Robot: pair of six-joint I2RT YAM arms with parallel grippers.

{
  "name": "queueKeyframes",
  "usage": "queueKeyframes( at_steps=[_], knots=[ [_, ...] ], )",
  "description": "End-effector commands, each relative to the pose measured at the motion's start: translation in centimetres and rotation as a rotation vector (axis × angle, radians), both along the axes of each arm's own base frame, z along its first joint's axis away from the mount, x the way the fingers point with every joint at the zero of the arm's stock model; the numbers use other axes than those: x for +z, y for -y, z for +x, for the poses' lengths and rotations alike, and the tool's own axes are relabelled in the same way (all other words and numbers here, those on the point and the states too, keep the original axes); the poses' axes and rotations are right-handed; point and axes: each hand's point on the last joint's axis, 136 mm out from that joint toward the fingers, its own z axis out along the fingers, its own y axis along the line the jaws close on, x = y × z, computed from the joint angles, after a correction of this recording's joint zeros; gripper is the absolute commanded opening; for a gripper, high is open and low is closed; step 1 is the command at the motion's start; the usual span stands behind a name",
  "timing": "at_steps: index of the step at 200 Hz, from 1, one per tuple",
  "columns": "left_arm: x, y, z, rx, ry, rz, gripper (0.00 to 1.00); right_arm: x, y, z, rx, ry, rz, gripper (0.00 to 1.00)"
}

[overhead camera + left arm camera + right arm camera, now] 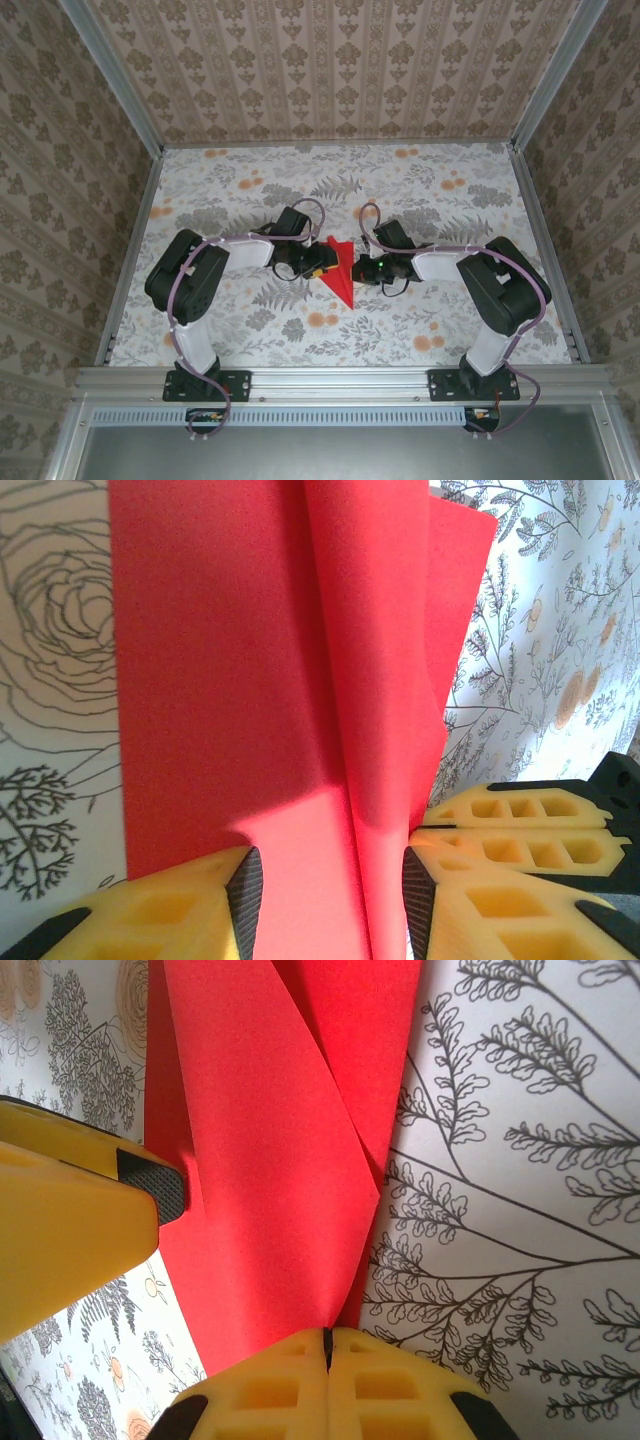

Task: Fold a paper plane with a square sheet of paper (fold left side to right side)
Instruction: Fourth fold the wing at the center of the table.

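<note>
In your left wrist camera, the left gripper (pixel 330 895) has its jaws about half apart. The red paper (pixel 220 680) runs between them. One layer lies flat on the tablecloth (pixel 50 680), and a raised flap stands up just beside the right pad (pixel 415 900). A gap shows between the left pad and this flap, so the jaws do not pinch it — they only stand around it. Just to the right of this gripper you see the yellow fingers (pixel 520 808) of the other arm, pressed together.

In your right wrist camera, the right gripper (pixel 328 1345) is fully closed. The narrow end of the red paper (pixel 270 1160) goes into the seam between its two fingers, so it grips the paper there. Ahead of the gripper the paper widens, and a folded layer on top makes a slanted edge. To the left of it, a black pad (pixel 152 1185) of the left gripper touches the paper's edge.

From above, the left gripper (pixel 322 264) and the right gripper (pixel 357 268) face each other with the red paper (pixel 339 270) between them — a pointed shape, its tip toward the arm bases. Further out, the flowered tablecloth (pixel 400 190) spreads to the patterned walls (pixel 330 70).
</note>
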Motion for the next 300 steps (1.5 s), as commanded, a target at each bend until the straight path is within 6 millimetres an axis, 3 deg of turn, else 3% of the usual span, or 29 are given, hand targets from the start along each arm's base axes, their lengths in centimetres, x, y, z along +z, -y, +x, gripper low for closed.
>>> queueKeyframes(
  at_steps=[1,44,70,109,170,230,300],
  knots=[
    [0.2,-0.1,-0.2,-0.018,0.001,0.025,0.46,-1.8,1.2,-0.8,0.002,-0.052,-0.086,0.0],
    [4.1,0.1,0.7,-0.053,0.1,0.003,0.49,-2.6,1.6,-1.4,0.013,-0.083,-0.128,0.0],
    [5.3,1.2,0.9,-0.091,0.118,-0.04,0.37,-2.6,1.5,-1.3,0.019,-0.084,-0.132,0.0],
    [4.2,2.8,1.4,-0.123,0.092,-0.065,0.2,-2.7,1.4,-1.4,0.027,-0.087,-0.144,0.0],
    [2.7,4.5,2.1,-0.162,0.064,-0.089,0.15,-2.8,1.6,-1.5,0.037,-0.091,-0.166,0.0],
    [-0.7,3.2,1.6,-0.144,0.014,0.006,0.14,-2.8,1.9,-1.6,0.043,-0.096,-0.186,0.0],
    [-3.1,1.8,0.7,-0.132,-0.028,0.075,0.14,-2.9,2.0,-1.7,0.046,-0.097,-0.189,0.0]
  ],
)
